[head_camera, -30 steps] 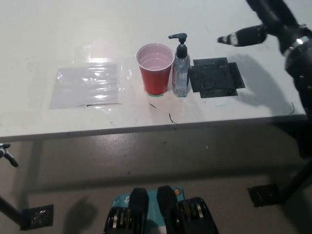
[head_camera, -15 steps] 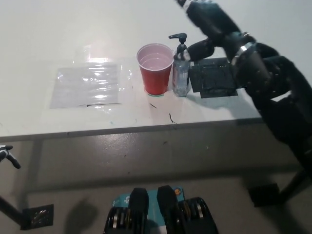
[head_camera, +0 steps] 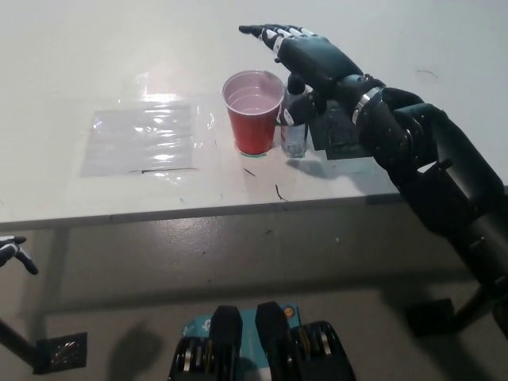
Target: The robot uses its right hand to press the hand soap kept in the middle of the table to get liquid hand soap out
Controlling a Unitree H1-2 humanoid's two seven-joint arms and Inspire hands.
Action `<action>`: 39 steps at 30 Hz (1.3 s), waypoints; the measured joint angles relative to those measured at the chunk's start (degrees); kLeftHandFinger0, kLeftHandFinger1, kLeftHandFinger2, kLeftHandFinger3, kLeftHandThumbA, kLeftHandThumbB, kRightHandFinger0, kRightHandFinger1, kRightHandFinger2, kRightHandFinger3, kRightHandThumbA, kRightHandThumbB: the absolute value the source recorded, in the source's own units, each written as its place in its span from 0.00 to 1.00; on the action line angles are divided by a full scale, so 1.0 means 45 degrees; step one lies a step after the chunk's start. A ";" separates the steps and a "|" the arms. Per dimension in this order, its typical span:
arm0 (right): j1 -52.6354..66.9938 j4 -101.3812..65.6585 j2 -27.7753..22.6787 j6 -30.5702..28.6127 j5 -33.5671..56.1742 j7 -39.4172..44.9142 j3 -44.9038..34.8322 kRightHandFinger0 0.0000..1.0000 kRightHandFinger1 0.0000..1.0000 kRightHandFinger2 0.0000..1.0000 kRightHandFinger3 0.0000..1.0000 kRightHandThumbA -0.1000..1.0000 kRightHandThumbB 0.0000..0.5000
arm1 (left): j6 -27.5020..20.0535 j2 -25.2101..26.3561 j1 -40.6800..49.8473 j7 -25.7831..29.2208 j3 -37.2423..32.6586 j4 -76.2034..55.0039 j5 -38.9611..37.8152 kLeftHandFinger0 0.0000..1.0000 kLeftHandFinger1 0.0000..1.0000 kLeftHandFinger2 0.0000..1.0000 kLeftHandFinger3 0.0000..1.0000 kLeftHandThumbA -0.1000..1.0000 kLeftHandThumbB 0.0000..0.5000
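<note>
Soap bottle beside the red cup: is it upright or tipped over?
Upright. The soap bottle stands on its base on the table, beside the red cup, its pump under the right hand.

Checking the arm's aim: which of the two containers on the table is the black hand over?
The clear soap bottle, directly beneath the right hand, which hides its pump. The red cup stands uncovered at its left.

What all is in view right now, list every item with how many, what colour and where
Table: one, white, fills the upper picture.
Cup: one, red, table middle.
Soap bottle: one, clear, black pump, just right of the cup.
Plastic sheet: one, clear, left of the cup.
Black mat: one, right of the bottle, partly hidden.
Floor plates: two, dark, below the table.
Right hand: black, flat and open above the pump.
Left hand: black and white, lower left edge, barely visible.
</note>
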 measured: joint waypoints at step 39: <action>0.0539 0.0734 -0.0556 -0.1119 -0.1536 -0.0710 0.1105 1.00 1.00 1.00 1.00 1.00 0.89 | 0.0001 -0.0179 -0.1164 -0.0987 0.0510 -0.0096 0.1169 1.00 1.00 1.00 0.83 1.00 0.29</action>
